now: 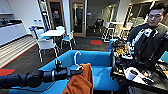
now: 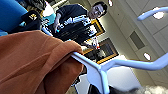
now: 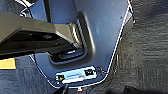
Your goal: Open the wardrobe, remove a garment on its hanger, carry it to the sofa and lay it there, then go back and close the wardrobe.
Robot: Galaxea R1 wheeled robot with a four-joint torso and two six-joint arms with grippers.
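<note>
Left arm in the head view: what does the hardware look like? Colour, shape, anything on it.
The left arm is matte black all over: fat cylindrical links with rounded joint housings, tapering to a slimmer black left gripper. A small black knob-like part sticks up from the wrist section. A pale ring shows at one joint. A thin dark cable loops below the arm; no readable markings are visible on it.

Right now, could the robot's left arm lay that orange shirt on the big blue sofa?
Probably yes. The left gripper holds the thin white hanger with the bright orange shirt hanging just in front of the large blue sofa, and nothing stands between them.
</note>
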